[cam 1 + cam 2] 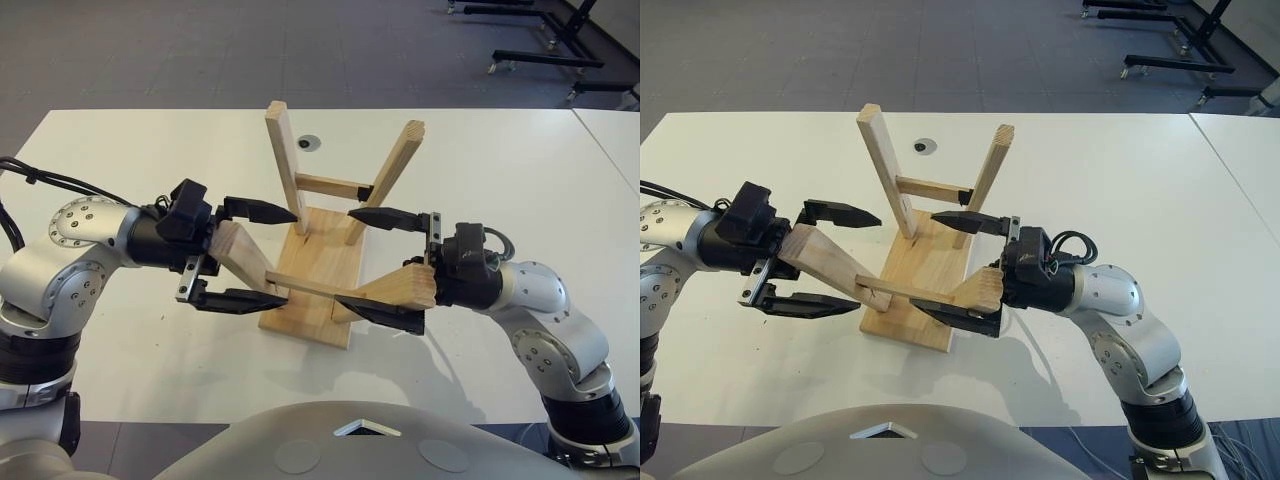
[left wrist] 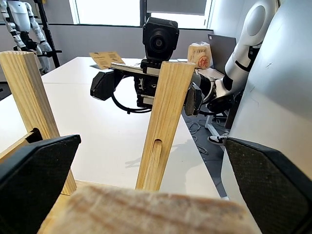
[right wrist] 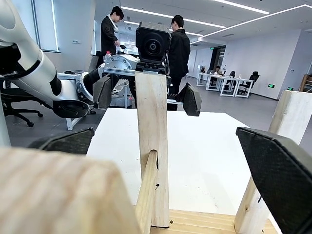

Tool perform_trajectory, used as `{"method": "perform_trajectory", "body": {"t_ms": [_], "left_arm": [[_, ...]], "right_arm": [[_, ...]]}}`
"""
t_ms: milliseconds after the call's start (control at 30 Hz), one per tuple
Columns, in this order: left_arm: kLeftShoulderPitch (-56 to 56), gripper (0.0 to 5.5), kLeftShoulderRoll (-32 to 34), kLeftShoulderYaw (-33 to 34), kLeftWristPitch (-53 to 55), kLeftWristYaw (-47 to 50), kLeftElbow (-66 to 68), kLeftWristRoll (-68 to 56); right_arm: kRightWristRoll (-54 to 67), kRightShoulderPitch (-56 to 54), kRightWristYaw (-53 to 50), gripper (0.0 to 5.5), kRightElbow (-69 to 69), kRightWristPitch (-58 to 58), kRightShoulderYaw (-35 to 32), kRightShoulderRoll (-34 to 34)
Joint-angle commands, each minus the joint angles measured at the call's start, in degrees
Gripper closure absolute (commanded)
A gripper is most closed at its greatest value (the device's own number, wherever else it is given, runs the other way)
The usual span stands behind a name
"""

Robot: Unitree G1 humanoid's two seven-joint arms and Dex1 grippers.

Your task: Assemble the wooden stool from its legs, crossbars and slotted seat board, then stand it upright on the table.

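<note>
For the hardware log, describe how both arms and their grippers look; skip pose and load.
The left arm and right arm have rounded silver-grey shells with round joint caps and black wrist housings. The left gripper and right gripper each carry two long black fingers tapering to points, mounted on a silver rail. Black cables run by the left arm; a black cable loop sits at the right wrist.

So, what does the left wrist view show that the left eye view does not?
The left wrist view adds a narrow slot in the leg sitting in the right hand, that hand's wrist camera, and windows behind. The left eye view adds the full outline of the seat board and the thin crossbar between the two tilted legs. Both share the open right hand, its leg, one upright leg and the white table.
</note>
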Motion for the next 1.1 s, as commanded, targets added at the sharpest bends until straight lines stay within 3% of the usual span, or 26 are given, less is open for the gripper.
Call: {"method": "perform_trajectory", "body": {"t_ms": [33,333,733,833,1100], "left_arm": [[-2.27,0.10,-4.66,-9.19,0.46,0.23,-6.24,0.27],[0.42,0.10,-11.54,-6.52,-6.29,10.10,-1.23,6.94],[4.47,0.10,-10.09,-4.40,-6.84,12.48,-2.15,5.05],[4.55,0.10,-9.48,-3.07,-0.12,16.20,-1.30,0.02],[3.74,0.10,-10.51,7.21,-0.07,22.39,-0.81,-5.88]], "right_arm": [[-1.17,-5.90,-0.13,0.13,-0.45,2.39,4.93,2.08],[-2.90,-5.10,-1.12,0.13,2.91,1.37,-0.74,-0.68],[-4.66,-5.21,-1.54,0.13,7.82,-0.97,-7.57,-1.74],[-3.65,-4.39,-2.40,0.13,7.00,-1.49,-8.57,-0.20],[6.91,-2.11,-5.97,0.13,2.08,0.06,-16.34,1.88]]}}
